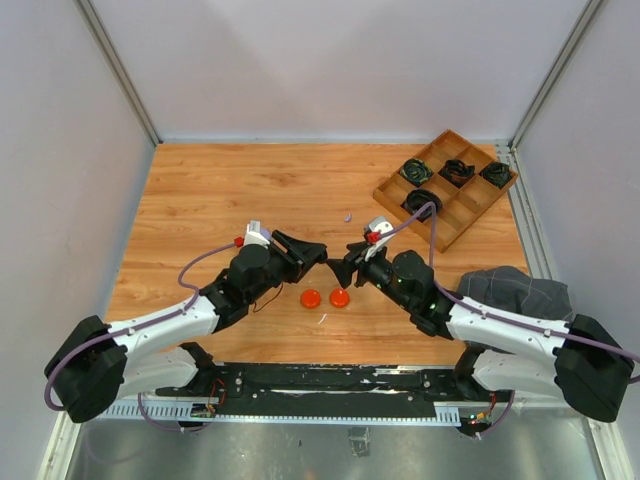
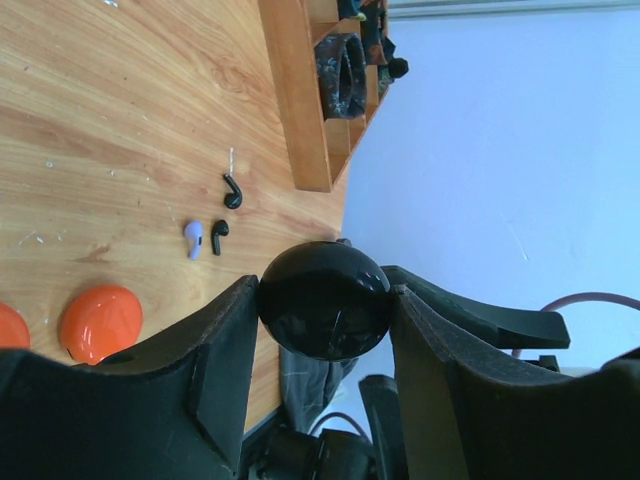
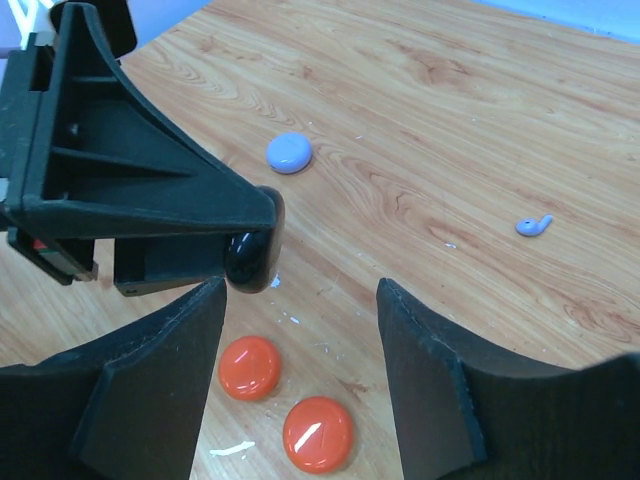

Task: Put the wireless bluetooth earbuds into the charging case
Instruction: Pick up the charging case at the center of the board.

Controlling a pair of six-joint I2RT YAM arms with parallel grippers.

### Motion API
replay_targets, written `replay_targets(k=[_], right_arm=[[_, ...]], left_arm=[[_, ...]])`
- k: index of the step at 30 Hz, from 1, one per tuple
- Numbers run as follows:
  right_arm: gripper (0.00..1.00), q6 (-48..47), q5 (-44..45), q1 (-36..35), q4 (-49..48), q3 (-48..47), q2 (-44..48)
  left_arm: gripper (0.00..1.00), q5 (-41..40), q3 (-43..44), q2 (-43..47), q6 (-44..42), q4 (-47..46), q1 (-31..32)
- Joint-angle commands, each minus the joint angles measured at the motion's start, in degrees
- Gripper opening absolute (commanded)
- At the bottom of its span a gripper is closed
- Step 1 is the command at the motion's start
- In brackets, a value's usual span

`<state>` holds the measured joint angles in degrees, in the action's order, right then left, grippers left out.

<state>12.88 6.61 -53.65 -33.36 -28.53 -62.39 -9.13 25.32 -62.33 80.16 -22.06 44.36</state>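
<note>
The left pincer [image 2: 325, 295] is clamping a glossy black round case [image 2: 320, 325] between its two fingers. The right pincer [image 3: 300, 290] is facing it almost tip to tip, and its jaws are standing apart with nothing between them. The case is sitting just ahead of the right pincer's left-hand finger.

Two orange discs [image 3: 249, 367] [image 3: 318, 433] are lying side by side on the wooden table [image 3: 420, 110], under the gap of the right pincer. A lilac disc [image 3: 289, 152] is resting farther out, beyond the left pincer.

In the left wrist view, a lilac earbud [image 2: 194, 240] and a black earbud [image 2: 219, 235] are lying just beside each other on the wood, past the left pincer's tips. A second black earbud [image 2: 232, 190] is lying a little farther on, near the edge of a wooden compartment tray [image 2: 300, 100] that is holding coiled black cables [image 2: 342, 70]. In the right wrist view, a lilac earbud [image 3: 533, 226] is lying alone, well off to the side of the right pincer's right-hand finger.
</note>
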Motion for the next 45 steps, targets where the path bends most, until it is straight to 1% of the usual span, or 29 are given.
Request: replay_targets(k=[1, 8, 14, 21, 28, 29, 31, 33, 37, 41, 45], right_arm=[[0.63, 0.51, 2.52, -0.66, -5.35, 0.72, -1.99], [0.62, 0.37, 2.18, -1.84, -7.32, -0.36, -4.24], [0.61, 0.54, 3.84, -2.63, -8.03, -1.03, -5.13], [0.53, -0.28, 4.63, -3.04, -8.3, -1.8, -6.68], [0.41, -0.67, 4.37, -3.3, -8.29, -2.45, -7.03], [0.39, -0.68, 4.37, -3.3, -8.17, -2.29, -6.8], [0.3, -0.6, 4.59, -3.39, -7.87, -1.94, -6.11], [0.22, -0.9, 4.57, -3.39, -7.14, -1.86, -5.34], [0.11, -2.49, 3.56, -3.35, -2.79, -3.51, -3.98], [0.08, -4.43, 1.98, -3.31, 1.66, -4.82, -2.55], [0.07, -6.21, 0.62, -2.9, 6.31, -6.33, -0.86]], left_arm=[[0.33, -2.21, 0.05, 0.08, 1.38, -2.63, 0.94], [0.33, -1.47, 0.27, -0.85, 1.86, -3.13, 1.58], [0.33, -1.16, 0.67, -0.83, 1.98, -3.34, 2.2], [0.34, -1.88, 0.76, -0.72, 2.46, -3.32, 2.87], [0.37, -2.85, 0.96, -0.77, 2.54, -3.34, 4.01], [0.38, -2.79, 0.88, -0.79, 2.57, -3.34, 4.13], [0.42, -2.74, 0.58, -0.77, 2.47, -3.34, 4.22], [0.48, -2.97, -0.2, -0.32, 2.26, -4.0, 4.24], [0.59, -3.96, -1.94, 1.13, 0.81, -5.86, 4.21], [0.71, -6.03, -2.72, 3.18, -3.57, -6.16, 4.16], [0.84, -7.9, -3.63, 5.55, -13.89, -7.15, 4.16]])
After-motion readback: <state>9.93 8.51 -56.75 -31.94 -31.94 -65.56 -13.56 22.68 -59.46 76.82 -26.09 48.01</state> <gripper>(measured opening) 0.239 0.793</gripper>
